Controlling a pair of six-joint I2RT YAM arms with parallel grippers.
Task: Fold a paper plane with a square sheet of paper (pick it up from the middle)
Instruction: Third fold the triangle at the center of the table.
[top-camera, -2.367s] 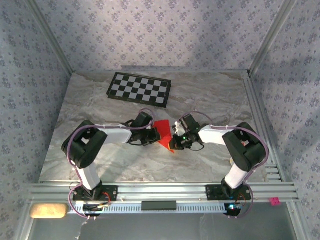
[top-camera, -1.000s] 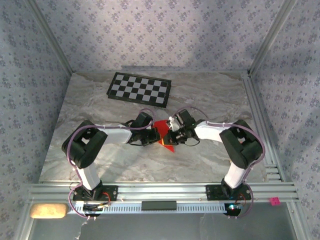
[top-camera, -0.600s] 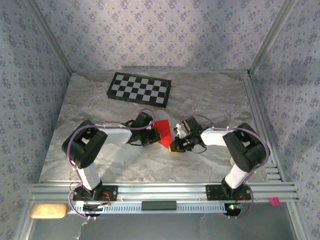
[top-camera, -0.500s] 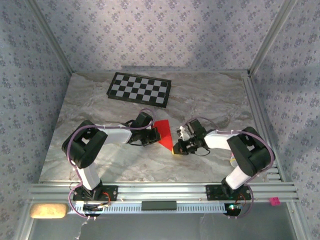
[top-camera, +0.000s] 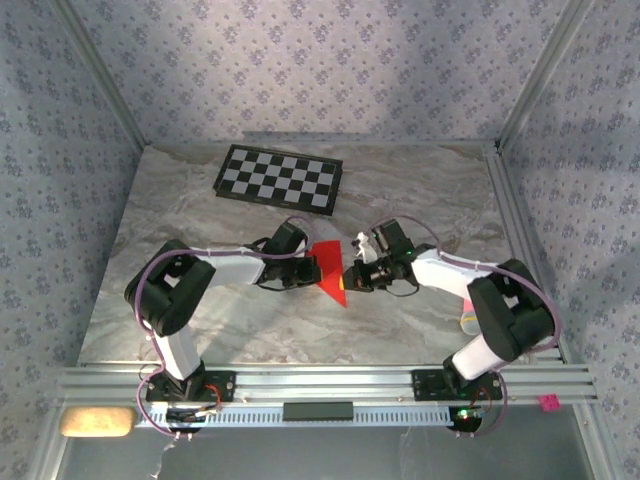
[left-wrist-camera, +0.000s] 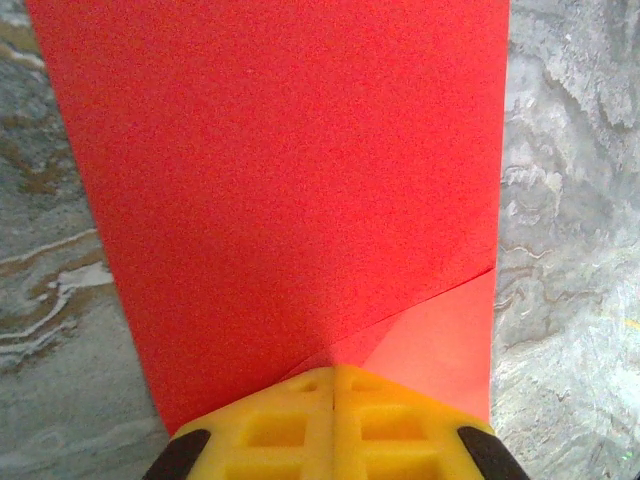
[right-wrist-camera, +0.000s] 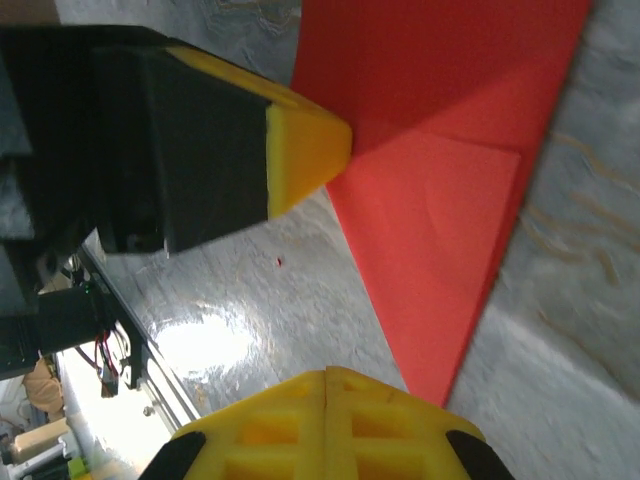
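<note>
1. Left tool (left-wrist-camera: 335, 385): yellow pads clenched together, tips set on the near edge of the red paper sheet (left-wrist-camera: 290, 180) (whether pinched or merely pressed, cannot tell).
2. Right tool (right-wrist-camera: 326, 390): yellow pads clenched, grasping nothing. The sheet's pointed corner lies just beside its tips.
3. Red paper sheet: lies on the grey marbled desk (top-camera: 420, 200), around mid-desk, between the two tools. It is creased, and in the top view it tapers to a point toward the arm bases.
4. Folded flap (right-wrist-camera: 440, 240): a lighter red layer on the sheet (same paper). Its crease runs from the left tool's tips across to the sheet's side edge.
5. Checkerboard (top-camera: 278, 178): black-and-white, flat on the far left part of the desk, well apart from the sheet and both tools.
</note>
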